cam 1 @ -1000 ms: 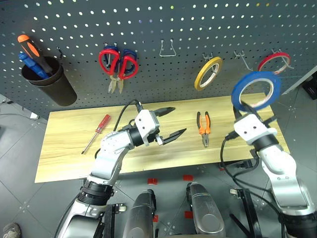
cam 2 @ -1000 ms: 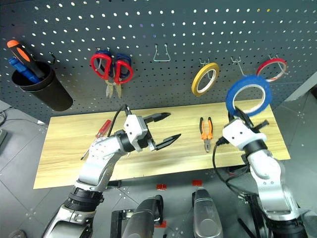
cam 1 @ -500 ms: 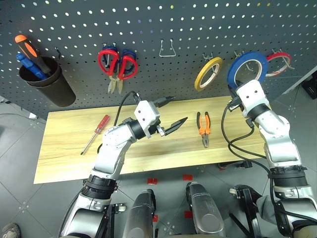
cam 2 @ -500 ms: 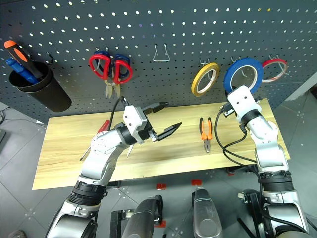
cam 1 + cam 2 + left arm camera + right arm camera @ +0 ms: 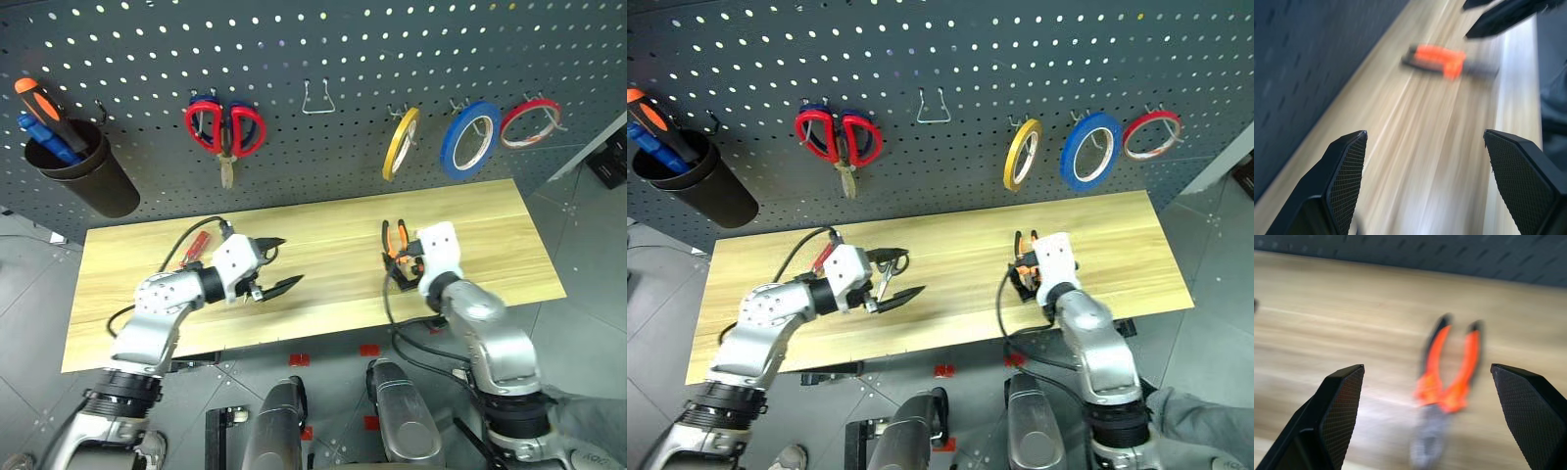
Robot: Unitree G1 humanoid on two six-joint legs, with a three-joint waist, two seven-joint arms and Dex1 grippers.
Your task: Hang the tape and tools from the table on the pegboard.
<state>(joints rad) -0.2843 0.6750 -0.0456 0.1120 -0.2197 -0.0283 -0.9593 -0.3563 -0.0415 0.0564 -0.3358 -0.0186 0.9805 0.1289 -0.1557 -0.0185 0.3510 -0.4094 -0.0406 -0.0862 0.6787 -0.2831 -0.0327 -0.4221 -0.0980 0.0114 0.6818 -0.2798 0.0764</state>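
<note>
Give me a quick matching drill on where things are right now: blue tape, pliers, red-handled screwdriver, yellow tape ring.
Things:
1. blue tape
2. pliers
3. red-handled screwdriver
4. yellow tape ring

Places:
A. on the table, by the left gripper
B. on a pegboard hook, between two other rings
C. on the table, just ahead of the right gripper
D. on the pegboard, leftmost of the three rings

Pairs: 1-B, 2-C, 3-A, 4-D
</note>
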